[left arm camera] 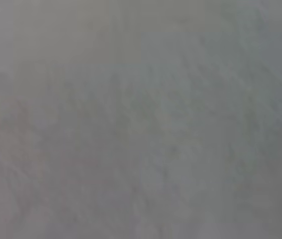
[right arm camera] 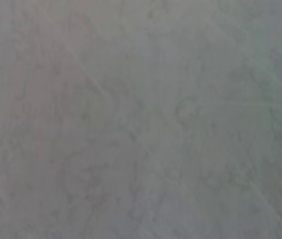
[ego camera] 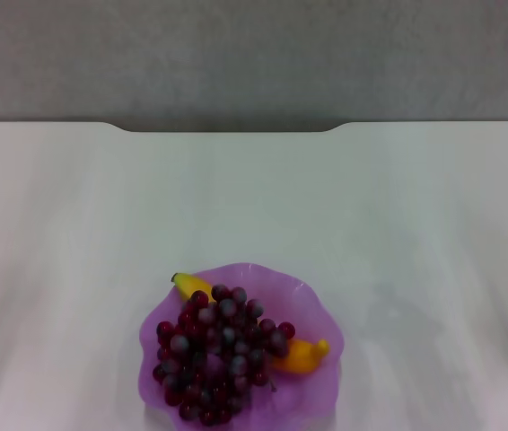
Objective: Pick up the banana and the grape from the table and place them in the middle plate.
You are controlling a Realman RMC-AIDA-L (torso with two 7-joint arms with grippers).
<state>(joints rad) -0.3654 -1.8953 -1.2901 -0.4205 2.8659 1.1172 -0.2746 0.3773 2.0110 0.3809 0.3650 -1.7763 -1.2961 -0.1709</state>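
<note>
Worktop (ego camera: 254, 197) looks smooth white with a soft sheen, laminate-like. Middle plate (ego camera: 312, 305) is translucent purple plastic, glossy along its wavy rim. Banana (ego camera: 301, 356) has smooth yellow-orange skin, slightly shiny. Grape (ego camera: 218, 350) berries are dark red, some glossy, some with a frosted greyish bloom. Wall (ego camera: 254, 54) behind looks matt grey, finely textured.
</note>
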